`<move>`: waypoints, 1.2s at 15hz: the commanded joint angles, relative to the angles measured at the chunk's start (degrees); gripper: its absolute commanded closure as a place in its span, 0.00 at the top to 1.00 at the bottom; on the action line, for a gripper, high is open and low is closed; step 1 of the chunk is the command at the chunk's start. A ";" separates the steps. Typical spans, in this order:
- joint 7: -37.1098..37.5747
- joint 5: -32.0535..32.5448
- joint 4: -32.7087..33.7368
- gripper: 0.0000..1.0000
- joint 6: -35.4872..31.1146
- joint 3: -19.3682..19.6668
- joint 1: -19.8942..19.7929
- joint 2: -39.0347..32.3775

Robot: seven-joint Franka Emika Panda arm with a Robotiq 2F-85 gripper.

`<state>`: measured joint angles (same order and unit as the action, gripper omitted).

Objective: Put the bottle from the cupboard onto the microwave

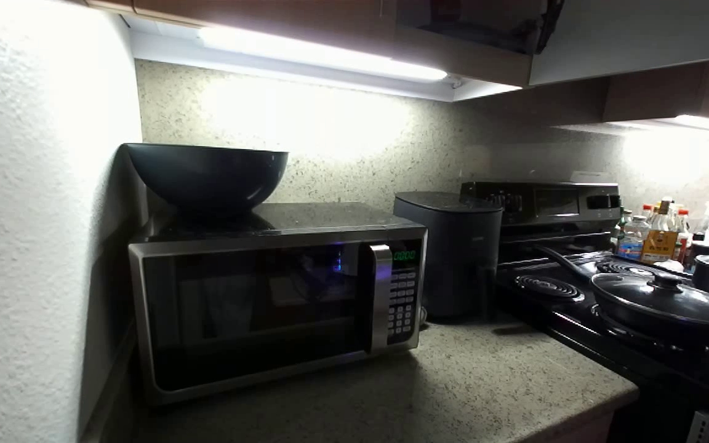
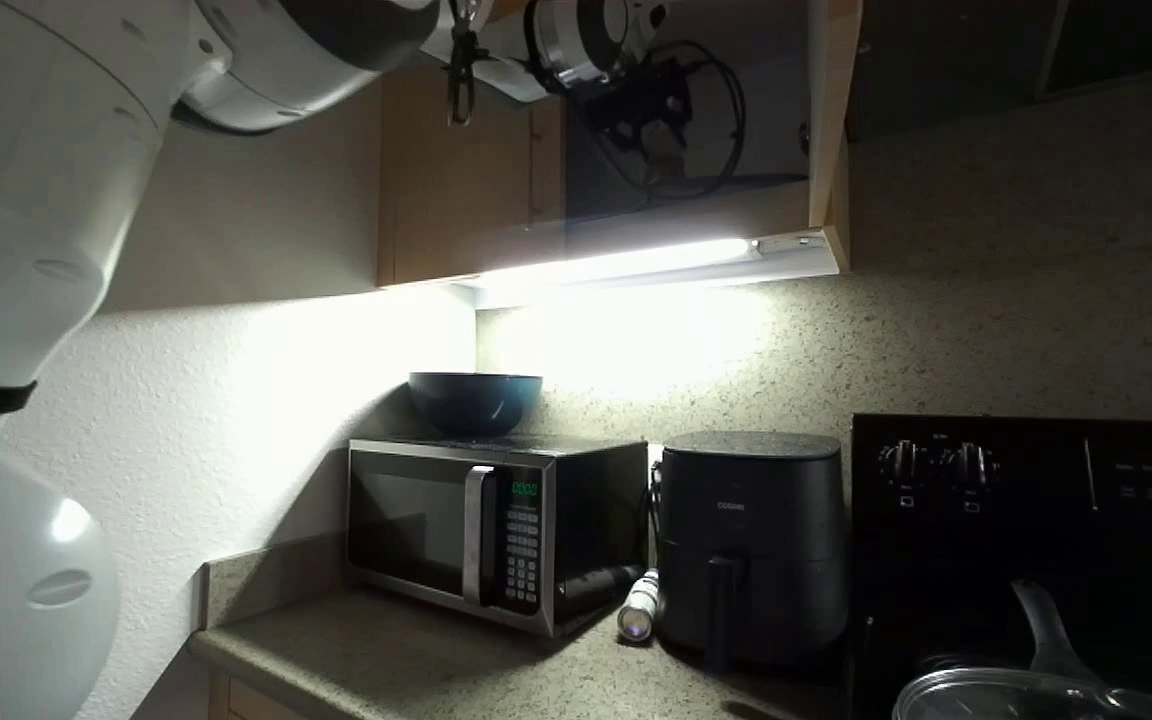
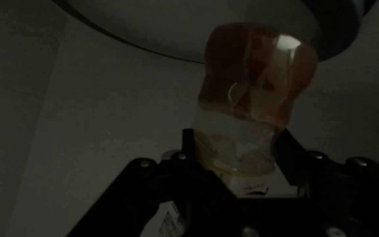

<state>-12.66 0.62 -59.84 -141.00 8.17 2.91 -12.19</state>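
The bottle [image 3: 258, 75], amber-brown with a paler clear part, shows in the dim wrist view. My gripper [image 3: 235, 144] has a finger against each side of its paler part and looks shut on it. In an exterior view the gripper [image 2: 674, 125] is inside the open cupboard [image 2: 461, 190], above its shelf edge; the bottle is too dark there to make out clearly. The cupboard's lower edge also shows in an exterior view [image 1: 490, 61], where the gripper is out of sight. The microwave [image 1: 256, 314] stands below on the counter, also in an exterior view [image 2: 406, 510].
A dark bowl [image 1: 207, 175] sits on the microwave's rear left top. A black air fryer [image 2: 746, 540] and a white cylindrical item [image 2: 639, 605] stand beside it. The open cupboard door [image 2: 833, 120] juts out. A round dark-rimmed object [image 3: 163, 26] is near the bottle.
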 commanded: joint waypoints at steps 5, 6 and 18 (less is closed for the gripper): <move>23.92 19.55 -23.88 0.36 -6.90 1.52 4.30 16.05; 27.29 22.82 -26.35 0.36 -7.88 1.22 4.20 17.77; 28.67 25.27 -29.80 0.36 -9.92 0.06 4.38 20.67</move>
<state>14.91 23.50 -85.15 -149.37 9.18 6.88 5.38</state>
